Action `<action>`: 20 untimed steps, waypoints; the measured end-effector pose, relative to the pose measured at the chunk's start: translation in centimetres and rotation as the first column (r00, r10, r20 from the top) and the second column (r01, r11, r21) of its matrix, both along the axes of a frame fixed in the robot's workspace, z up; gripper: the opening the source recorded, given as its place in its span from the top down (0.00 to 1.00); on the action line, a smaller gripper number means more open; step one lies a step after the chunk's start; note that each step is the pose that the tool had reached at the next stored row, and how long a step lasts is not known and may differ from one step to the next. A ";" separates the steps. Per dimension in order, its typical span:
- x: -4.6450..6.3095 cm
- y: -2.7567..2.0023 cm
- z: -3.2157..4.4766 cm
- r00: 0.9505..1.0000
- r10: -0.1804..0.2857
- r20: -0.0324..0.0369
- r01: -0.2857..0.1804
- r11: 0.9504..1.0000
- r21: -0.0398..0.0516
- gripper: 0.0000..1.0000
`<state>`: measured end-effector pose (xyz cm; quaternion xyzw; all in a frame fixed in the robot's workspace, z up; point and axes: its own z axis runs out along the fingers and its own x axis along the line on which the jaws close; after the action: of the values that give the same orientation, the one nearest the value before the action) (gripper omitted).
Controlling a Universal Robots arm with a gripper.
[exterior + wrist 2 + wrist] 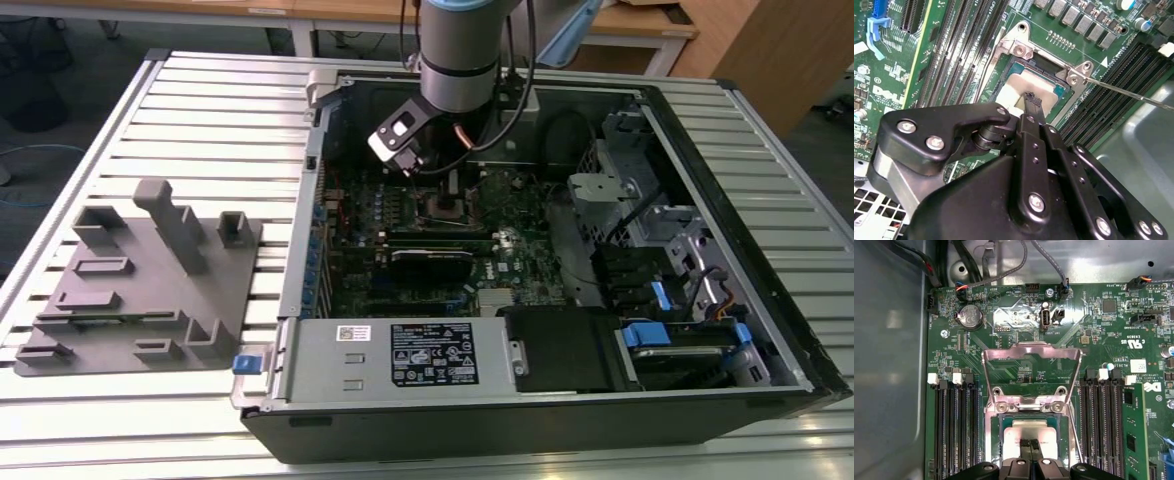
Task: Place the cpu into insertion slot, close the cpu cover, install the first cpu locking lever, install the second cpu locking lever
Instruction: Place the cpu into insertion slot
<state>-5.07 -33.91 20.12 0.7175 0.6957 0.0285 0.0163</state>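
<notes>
The cpu point(1024, 432) lies flat in the insertion slot point(990, 440), its silver-grey top point(1026, 84) showing in both wrist views. My gripper point(1030, 446) is directly above it with the fingers together, and one black fingertip point(1032, 100) rests at or just over the chip's top. The cpu cover point(1029, 351), a thin silvery frame with a window, stands flipped open beyond the socket's hinge. A thin locking lever rod point(1134, 96) sticks out past the socket's corner, unlatched. In the exterior view the gripper point(445, 190) hangs over the socket point(447, 208) inside the open case.
Black memory slots point(956, 435) flank the socket, and a green memory stick point(1132, 440) stands on one side. In the exterior view a grey power-supply box point(400, 355) lies at the case's front, drive cages point(667, 260) on the right, and a grey fixture block point(134, 290) on the left.
</notes>
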 end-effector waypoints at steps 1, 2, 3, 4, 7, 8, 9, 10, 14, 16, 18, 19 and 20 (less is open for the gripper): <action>0.0 0.00 -0.08 1.000 0.000 0.000 0.000 1.000 0.000 0.89; 0.0 -0.01 -0.13 1.000 0.000 0.000 0.000 1.000 0.000 0.89; 0.0 -0.02 -0.15 1.000 0.000 0.000 0.000 1.000 -0.001 0.89; 0.0 -0.01 -0.15 1.000 0.000 0.000 0.000 1.000 -0.001 0.89; 0.0 -0.01 -0.18 1.000 0.000 0.000 0.000 1.000 0.000 0.89; 0.0 -0.01 -0.21 1.000 0.000 0.000 0.000 1.000 0.000 0.89; 0.0 -0.01 -0.24 1.000 0.000 -0.001 0.000 1.000 -0.001 0.89; 0.0 -0.02 -0.25 1.000 0.000 -0.001 0.000 1.000 -0.001 0.89; 0.0 -0.01 -0.28 1.000 0.000 0.000 0.000 1.000 0.000 0.89; 0.0 -0.01 -0.28 1.000 0.000 0.000 0.000 1.000 0.000 0.89; 0.0 -0.01 -0.30 1.000 0.000 0.000 0.000 1.000 0.000 0.89; 0.0 -0.01 -0.32 1.000 0.000 0.000 0.000 1.000 0.000 0.89; 0.0 -0.01 -0.33 1.000 0.000 0.000 0.000 1.000 0.000 0.89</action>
<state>-5.07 -33.92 19.79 0.7175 0.6958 0.0282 0.0163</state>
